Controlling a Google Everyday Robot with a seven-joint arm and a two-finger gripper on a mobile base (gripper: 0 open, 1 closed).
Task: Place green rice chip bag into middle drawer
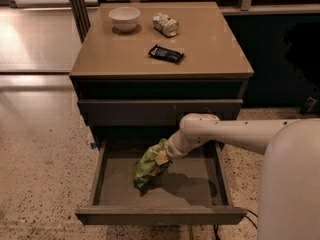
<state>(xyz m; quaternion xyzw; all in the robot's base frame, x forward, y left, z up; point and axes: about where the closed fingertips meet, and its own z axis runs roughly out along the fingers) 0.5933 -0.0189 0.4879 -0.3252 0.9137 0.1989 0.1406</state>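
Over middle drawer [116,190] tray, crumpled bright green rice chip bag [148,168], yellowish patches, clamped by claw [162,158]

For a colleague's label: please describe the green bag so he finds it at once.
Start at the brown cabinet, go down to its open middle drawer. There the robot's hand holds the green rice chip bag. It is the only bright-green, wrinkly thing; the bowl and bar above are white and black.
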